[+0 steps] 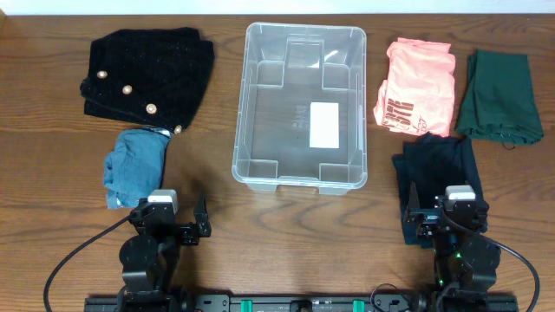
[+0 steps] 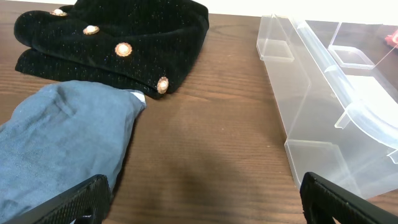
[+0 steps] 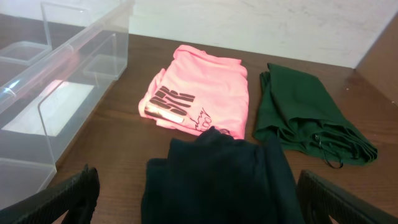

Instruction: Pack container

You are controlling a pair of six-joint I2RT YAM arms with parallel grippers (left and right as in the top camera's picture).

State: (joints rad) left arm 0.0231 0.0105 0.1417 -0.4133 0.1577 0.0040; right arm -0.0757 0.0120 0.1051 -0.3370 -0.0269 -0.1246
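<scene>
Nothing packed yet, folks. The container [image 1: 241, 130] sits empty mid-table. All the folded clothes wait outside it: black buttoned top [image 1: 147, 69] and blue piece [image 1: 134, 165] at its nine o'clock, pink shirt [image 1: 416, 87], green piece [image 1: 499, 95] and navy piece [image 1: 438, 165] at three. The left gripper [image 1: 170, 217] and right gripper [image 1: 447, 212] both gape wide, holding nothing.

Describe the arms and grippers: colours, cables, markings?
The left arm and right arm are black, each with a pale block on top near the wrist. The left gripper and right gripper have flat black fingers. A black cable loops from each base. A small green light shows on the right arm. No readable markings.
</scene>
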